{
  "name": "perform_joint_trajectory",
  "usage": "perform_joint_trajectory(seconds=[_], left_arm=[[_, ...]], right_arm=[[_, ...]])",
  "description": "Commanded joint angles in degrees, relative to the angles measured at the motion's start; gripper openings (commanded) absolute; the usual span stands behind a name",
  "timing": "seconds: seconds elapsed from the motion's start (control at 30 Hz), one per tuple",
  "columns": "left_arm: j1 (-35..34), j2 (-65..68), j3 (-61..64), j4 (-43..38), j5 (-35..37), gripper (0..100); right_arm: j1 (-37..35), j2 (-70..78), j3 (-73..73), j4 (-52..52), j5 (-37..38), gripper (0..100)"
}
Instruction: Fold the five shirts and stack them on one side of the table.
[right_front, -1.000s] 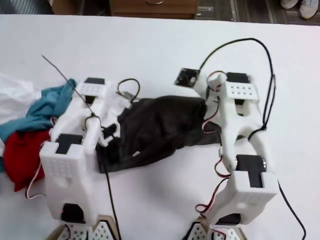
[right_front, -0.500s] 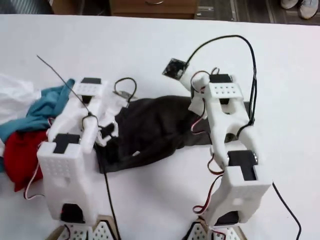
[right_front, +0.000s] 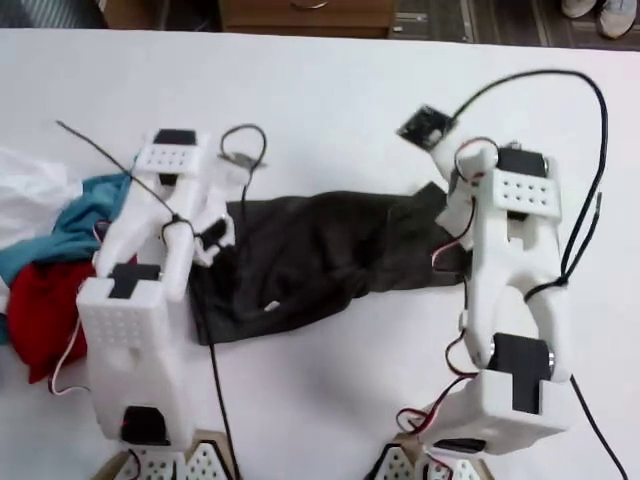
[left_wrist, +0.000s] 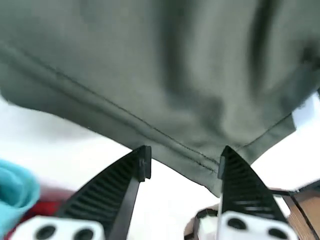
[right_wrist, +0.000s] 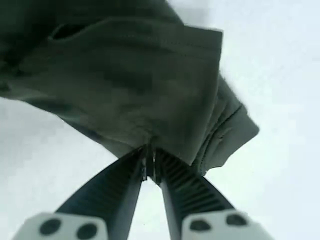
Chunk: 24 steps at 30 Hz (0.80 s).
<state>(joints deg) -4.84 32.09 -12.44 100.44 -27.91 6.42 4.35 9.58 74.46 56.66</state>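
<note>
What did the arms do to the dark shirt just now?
The right gripper, shut on the dark shirt, dipped inward, then pulled outward to its own side, leaving the shirt's end folded in. The left gripper, open at the shirt's other end, barely shifted. The pile of red, teal and white shirts stayed put.

High view: looking down over the whole table (right_front: 330, 80) from above the arms' bases.
Left wrist view: facing past the left gripper (left_wrist: 183, 161), sitting close over the dark shirt (left_wrist: 160, 75).
Right wrist view: facing past the right gripper (right_wrist: 150, 162), equally close.
Shared: all three are showing the dark shirt.
</note>
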Motion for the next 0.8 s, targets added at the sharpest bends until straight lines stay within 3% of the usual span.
perform_joint_trajectory(seconds=[0.0,0.1,0.43,0.63,0.77], left_arm=[[-0.79,-1.23,-4.0,1.85,0.35,25],[-0.7,-0.7,-5.76,0.53,0.53,25],[-0.35,0.26,-9.54,-16.09,8.7,25],[-0.53,9.05,-10.24,-19.52,8.44,25],[-1.32,15.3,-15.6,-16.7,8.7,25]], right_arm=[[1.1,-3.3,5.89,-4.53,0.18,2.0],[0.84,-3.12,11.78,-8.84,0.18,2.0],[1.1,-3.12,19.52,-17.1,0.18,2.0],[2.07,-3.03,19.96,-17.1,0.18,2.0],[6.11,-3.03,20.13,-16.75,3.08,2.0]])
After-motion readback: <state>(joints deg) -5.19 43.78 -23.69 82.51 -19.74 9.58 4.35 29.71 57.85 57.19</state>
